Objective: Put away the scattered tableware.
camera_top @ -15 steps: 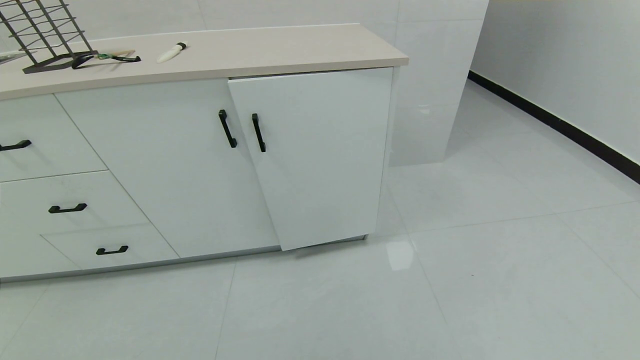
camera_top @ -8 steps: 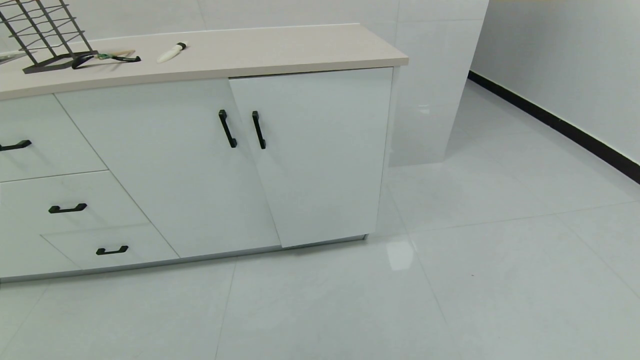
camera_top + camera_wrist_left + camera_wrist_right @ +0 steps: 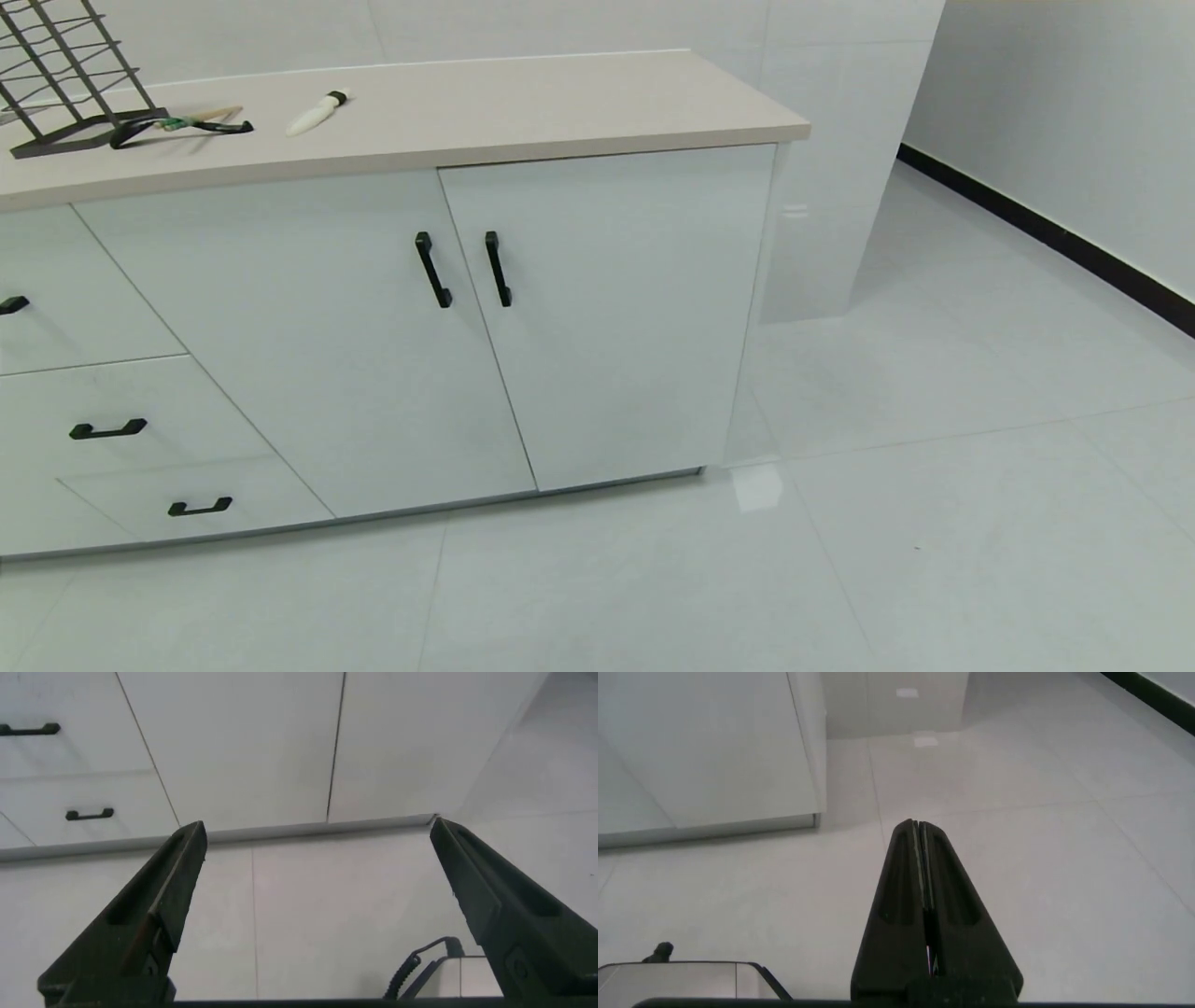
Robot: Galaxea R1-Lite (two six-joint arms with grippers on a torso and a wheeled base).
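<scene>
Beige counter [image 3: 523, 103] tops a white cabinet [image 3: 597, 392] that fills the head view from 9 o'clock to centre.

Tableware: a white utensil [image 3: 316, 113] with a dark band lies flat on the counter at 11 o'clock, pointing roughly across the counter, front to back. At its 9 o'clock, a little apart, dark utensils [image 3: 187, 124] with green and wood-coloured parts lie in a small cluster. That cluster touches, or very nearly touches, the base of a black wire rack [image 3: 89, 133], which stands at the 10 o'clock corner of the view.

Cabinet: left door [image 3: 280, 327] and right door [image 3: 635, 308] both sit flush with the front. Their black handles [image 3: 433, 271] [image 3: 498, 269] stand side by side near the centre seam. Drawers [image 3: 112, 392] with black pulls occupy the 8 to 9 o'clock area.

Grey floor [image 3: 934, 513] covers the view from 3 to 7 o'clock.

Left gripper [image 3: 316, 829]: jaws spread wide, with floor tile and the cabinet's foot showing between them. It hangs low over the floor, facing the drawers and door.

Right gripper [image 3: 917, 826]: jaws pressed together, tips meeting in a thin seam, nothing pinched. It hangs over the floor near the cabinet's end corner.

Both grippers are well apart from the tableware on the counter.
</scene>
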